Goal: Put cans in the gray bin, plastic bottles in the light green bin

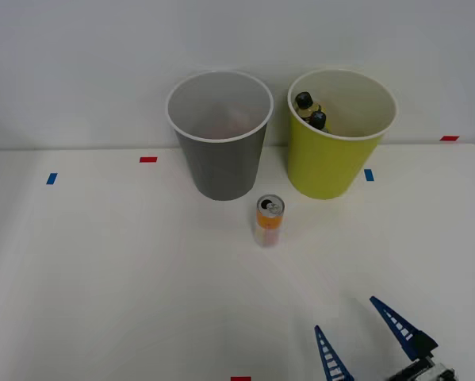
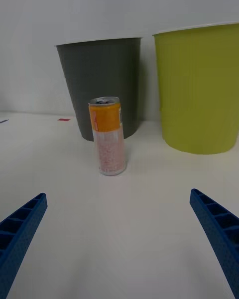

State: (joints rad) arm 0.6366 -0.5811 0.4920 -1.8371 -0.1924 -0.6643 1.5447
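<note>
Standing upright before the spread right gripper [image 1: 356,321]: the can [image 1: 269,221].

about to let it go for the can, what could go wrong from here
1. The can is slim and upright; if one finger of the open tool touches first, it may tip and roll.
2. It stands just in front of the gray bin and near the green bin, so an overshoot could shove a bin.
3. Both bottles already sit in the green bin; dropping the can there would missort it.
</note>
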